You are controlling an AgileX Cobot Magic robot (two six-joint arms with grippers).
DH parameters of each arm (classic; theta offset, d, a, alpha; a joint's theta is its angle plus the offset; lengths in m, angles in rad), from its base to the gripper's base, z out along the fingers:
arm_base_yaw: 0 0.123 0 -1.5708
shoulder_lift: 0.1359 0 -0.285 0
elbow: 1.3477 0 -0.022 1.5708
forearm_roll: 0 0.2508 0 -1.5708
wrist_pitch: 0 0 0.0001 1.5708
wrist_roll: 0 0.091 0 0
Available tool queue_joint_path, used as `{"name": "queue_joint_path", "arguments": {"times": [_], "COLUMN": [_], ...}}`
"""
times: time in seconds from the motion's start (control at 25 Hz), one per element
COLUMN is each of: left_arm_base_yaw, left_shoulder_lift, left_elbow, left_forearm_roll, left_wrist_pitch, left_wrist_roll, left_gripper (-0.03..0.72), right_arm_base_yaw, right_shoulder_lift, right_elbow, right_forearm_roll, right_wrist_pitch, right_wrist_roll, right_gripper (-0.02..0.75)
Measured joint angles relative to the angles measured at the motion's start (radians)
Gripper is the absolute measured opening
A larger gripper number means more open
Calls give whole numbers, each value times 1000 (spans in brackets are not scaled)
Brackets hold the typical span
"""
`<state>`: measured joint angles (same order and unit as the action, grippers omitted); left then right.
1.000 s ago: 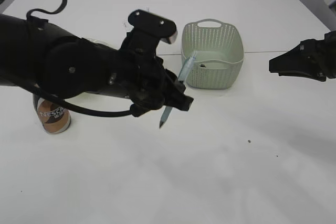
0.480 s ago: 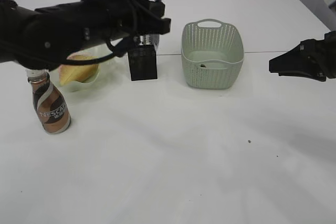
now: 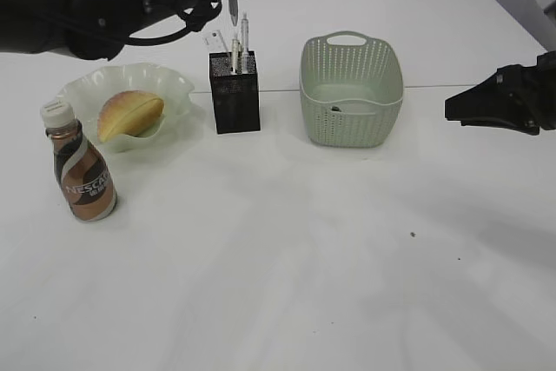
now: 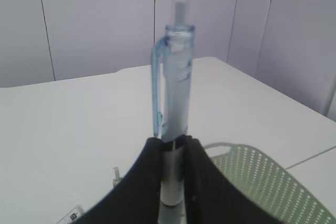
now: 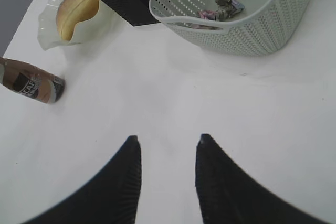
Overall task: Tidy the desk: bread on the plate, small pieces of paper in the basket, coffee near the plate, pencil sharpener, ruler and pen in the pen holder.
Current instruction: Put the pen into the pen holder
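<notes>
The left gripper [image 4: 170, 174] clamped the pen [image 4: 174, 98] upright between its fingers, held above the black pen holder [image 3: 234, 91] (other stationery already stood inside). The right gripper [image 5: 166, 145] hovered with jaws apart over bare table, near the basket [image 5: 247, 35] containing paper scraps [image 5: 220, 4].

Left end effector [image 4: 173, 182] clamped, right end effector [image 5: 167, 145] agape

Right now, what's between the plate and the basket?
The black pen holder, standing upright with stationery sticking out of it, sits between the plate and the basket. Bare table on both sides of it. Clearest in the exterior view.
</notes>
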<state>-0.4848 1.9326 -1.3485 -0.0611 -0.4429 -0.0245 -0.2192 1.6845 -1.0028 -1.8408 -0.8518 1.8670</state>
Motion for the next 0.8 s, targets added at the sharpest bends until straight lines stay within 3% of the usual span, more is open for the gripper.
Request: {"name": "queue_joint_path", "arguments": {"times": [0.4,0.8], "left_arm_base_yaw": [59,61], "left_shoulder_lift": [176,289], "left_elbow": [-154,-231], "left_forearm_roll": [-1,-2], "left_wrist_pitch": [17,24], "left_wrist_roll": [0,0], "left_gripper": [64,65], "right_arm_base_yaw": [0,0], "right_shoulder_lift": [0,0], "right_elbow": [0,0], "right_forearm_roll": [0,0], "right_wrist_pitch": [4,8], "right_wrist_roll": [0,0], "right_gripper": [259,260]}}
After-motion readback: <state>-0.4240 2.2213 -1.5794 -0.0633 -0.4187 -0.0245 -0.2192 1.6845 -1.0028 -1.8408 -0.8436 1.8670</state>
